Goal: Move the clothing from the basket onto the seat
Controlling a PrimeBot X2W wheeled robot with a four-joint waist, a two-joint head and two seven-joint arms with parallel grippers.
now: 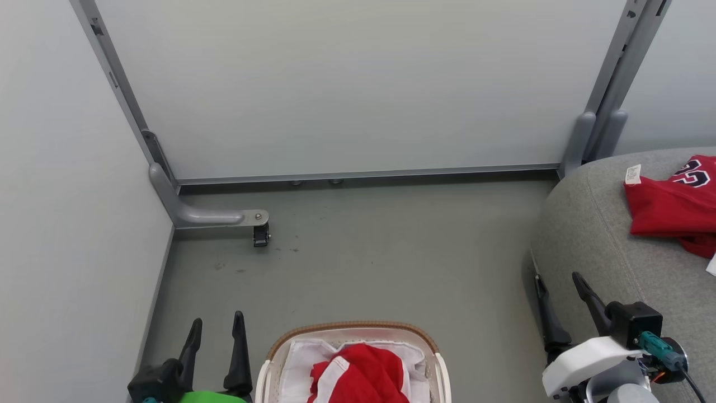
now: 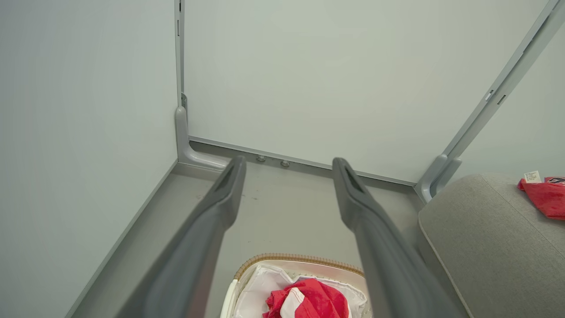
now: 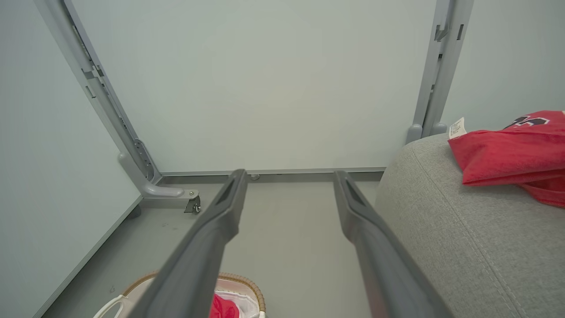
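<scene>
Jersey [image 1: 671,207]: lying on seat [image 1: 593,235], right of basket [image 1: 352,326].
Clothing [image 1: 363,369]: waiting in basket, likely needing a downward reach next.
Left end effector [image 1: 217,319], right end effector [image 1: 557,277]: gaping wide, holding nothing.

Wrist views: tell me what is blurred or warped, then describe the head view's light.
Left wrist view: the left gripper's fingers go soft toward the bottom edge, and the partition post leans hard. Right wrist view: the right gripper's fingers blur likewise, while the weave of the seat is crisp. Head view: flat, even light, no glare, a soft shadow on the floor beside the seat.
</scene>
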